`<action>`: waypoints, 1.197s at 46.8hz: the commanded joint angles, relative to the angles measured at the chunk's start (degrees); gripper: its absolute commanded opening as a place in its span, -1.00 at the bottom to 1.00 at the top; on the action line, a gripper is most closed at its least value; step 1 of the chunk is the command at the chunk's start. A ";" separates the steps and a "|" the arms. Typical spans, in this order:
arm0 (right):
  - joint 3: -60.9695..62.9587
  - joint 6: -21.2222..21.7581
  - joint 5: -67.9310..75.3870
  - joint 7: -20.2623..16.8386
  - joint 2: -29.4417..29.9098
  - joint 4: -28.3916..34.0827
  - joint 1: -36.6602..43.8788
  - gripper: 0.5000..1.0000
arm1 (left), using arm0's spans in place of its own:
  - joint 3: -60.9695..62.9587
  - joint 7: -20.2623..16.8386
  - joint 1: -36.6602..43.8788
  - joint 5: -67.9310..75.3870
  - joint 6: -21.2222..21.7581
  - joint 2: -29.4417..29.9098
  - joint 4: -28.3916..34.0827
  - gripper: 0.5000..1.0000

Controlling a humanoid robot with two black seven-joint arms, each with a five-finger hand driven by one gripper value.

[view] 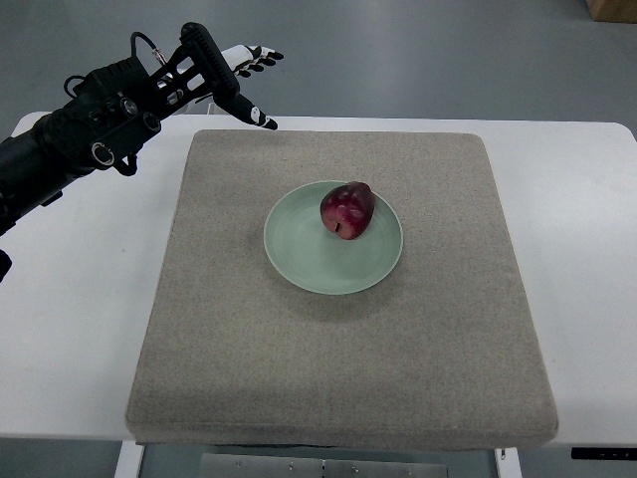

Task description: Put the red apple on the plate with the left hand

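A dark red apple (346,210) lies on a pale green plate (309,261), toward the plate's upper right part. The plate sits in the middle of a grey-beige mat (219,329). My left hand (231,78) is raised at the far left, above the mat's back left corner, well away from the apple. Its fingers (261,57) are spread and hold nothing. The black left arm (70,134) comes in from the left edge. The right arm does not show.
The mat lies on a white table (70,329). Grey floor lies beyond the table's far edge. A brown box corner (609,8) shows at the top right.
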 commanded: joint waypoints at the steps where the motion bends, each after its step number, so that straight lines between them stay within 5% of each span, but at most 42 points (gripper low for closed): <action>1: 0.00 0.00 0.00 0.00 0.00 0.00 0.00 0.86 | 0.01 0.03 0.12 -5.69 -0.02 -0.93 3.14 0.84; 6: 0.00 0.00 0.00 0.00 0.00 0.00 0.00 0.86 | 0.01 1.51 0.21 -13.69 -0.02 -1.46 4.99 0.87; 17: 0.00 0.00 0.00 0.00 0.00 0.00 0.00 0.86 | -4.64 10.92 0.64 -32.84 0.07 -1.55 7.62 0.96; 32: 0.00 0.00 0.00 0.00 0.00 0.00 0.00 0.86 | -21.69 10.40 4.51 -42.62 -1.16 -2.69 9.65 0.99; 46: 0.00 0.00 0.00 0.00 0.00 0.00 0.00 0.86 | -37.78 9.17 10.14 -42.71 -9.95 -4.01 9.56 1.00; 56: 0.00 0.00 0.00 0.00 0.00 0.00 0.00 0.86 | -39.98 9.08 10.40 -42.44 -9.60 -4.45 9.21 0.99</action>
